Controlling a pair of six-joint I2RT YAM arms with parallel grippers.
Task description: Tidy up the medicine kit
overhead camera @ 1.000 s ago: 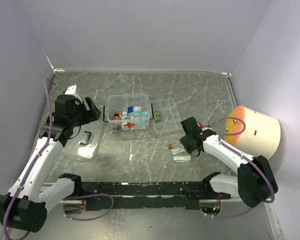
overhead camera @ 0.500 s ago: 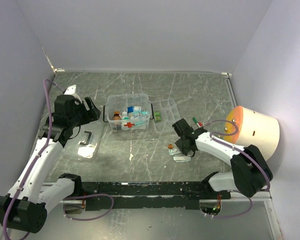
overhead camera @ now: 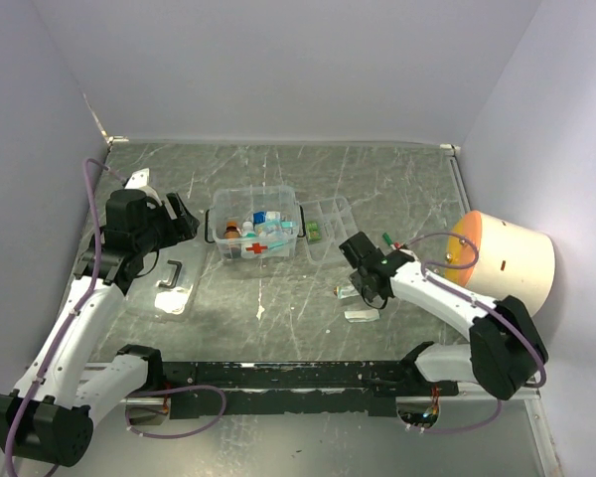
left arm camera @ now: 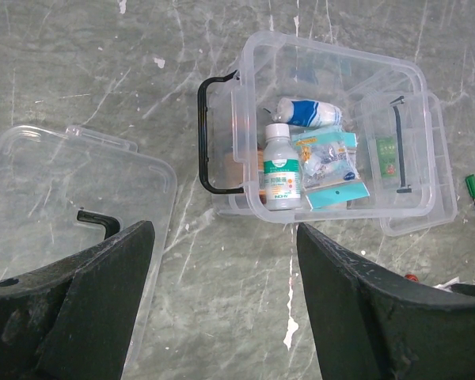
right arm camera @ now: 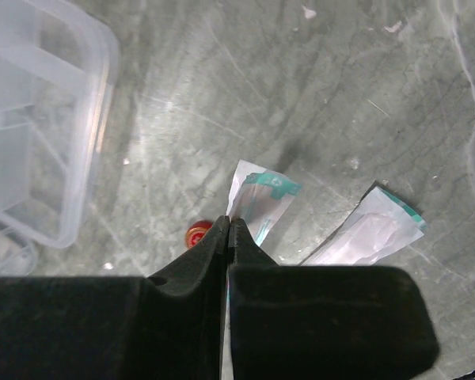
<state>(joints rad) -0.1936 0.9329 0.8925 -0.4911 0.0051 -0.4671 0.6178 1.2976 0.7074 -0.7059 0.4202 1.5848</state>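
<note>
The small clear plastic medicine kit [overhead camera: 253,231] with a red cross sits mid-way across the grey marbled desk [overhead camera: 397,189]. It looks light, stiff and slick, and its black side handles [left arm camera: 210,134] seem the safest hold. The left pincer [left arm camera: 223,228] gapes empty beside it. The right pincer [right arm camera: 228,222] is clamped on a teal-edged white sachet [right arm camera: 265,194].

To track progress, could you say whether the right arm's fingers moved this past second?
Yes. Shut on a packet, the fingers moved left, from the round tub toward the tray.

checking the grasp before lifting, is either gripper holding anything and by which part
The right gripper is shut on the teal-edged packet, by its near end; left gripper open, empty.
</note>
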